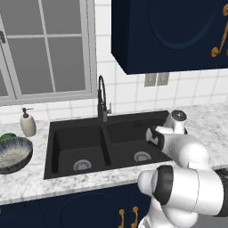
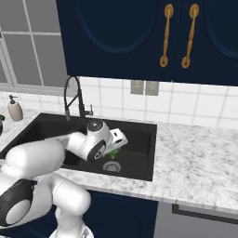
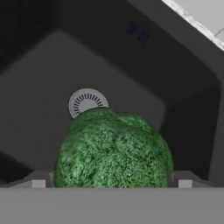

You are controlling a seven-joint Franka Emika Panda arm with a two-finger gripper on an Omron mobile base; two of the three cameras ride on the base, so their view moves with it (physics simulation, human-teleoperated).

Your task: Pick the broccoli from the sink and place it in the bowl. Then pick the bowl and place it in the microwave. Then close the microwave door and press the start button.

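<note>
The broccoli [image 3: 113,148] is a bright-green lumpy floret in the right basin of the black sink [image 1: 75,127]. My gripper [image 3: 111,183] reaches down into that basin and is closed on the floret, holding it up off the basin floor. From the right base camera, a bit of green broccoli [image 2: 113,151] shows under the white hand [image 2: 118,139]. The grey speckled bowl [image 1: 13,153] stands on the counter left of the sink. The microwave and its door are out of view.
A tall black arched faucet [image 1: 102,95] rises behind the divider between the basins. A soap dispenser [image 1: 27,122] stands at the back left, with something green [image 1: 6,136] behind the bowl. Navy wall cabinets [image 2: 139,37] hang overhead. Marble counter [image 2: 200,158] extends right of the sink.
</note>
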